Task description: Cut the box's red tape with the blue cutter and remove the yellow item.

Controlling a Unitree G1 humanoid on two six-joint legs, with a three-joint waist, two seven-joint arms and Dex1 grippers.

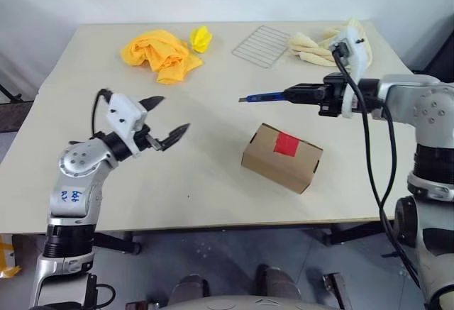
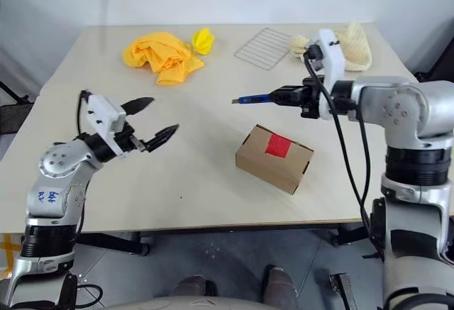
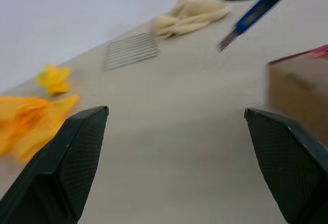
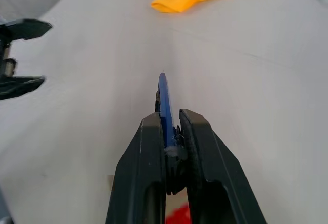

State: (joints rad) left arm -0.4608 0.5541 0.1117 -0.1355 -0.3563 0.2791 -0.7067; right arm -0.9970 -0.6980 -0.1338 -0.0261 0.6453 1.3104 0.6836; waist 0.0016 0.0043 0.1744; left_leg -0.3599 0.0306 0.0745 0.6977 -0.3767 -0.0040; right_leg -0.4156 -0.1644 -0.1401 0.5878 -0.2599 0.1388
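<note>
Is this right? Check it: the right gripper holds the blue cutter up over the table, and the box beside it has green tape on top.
Not quite. The tape on the box is red, as the left eye view shows. The right gripper does hold the blue cutter over the table.

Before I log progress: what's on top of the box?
A red tape patch sits on the box, apparently uncut; the flaps are shut, so its contents are hidden.
</note>
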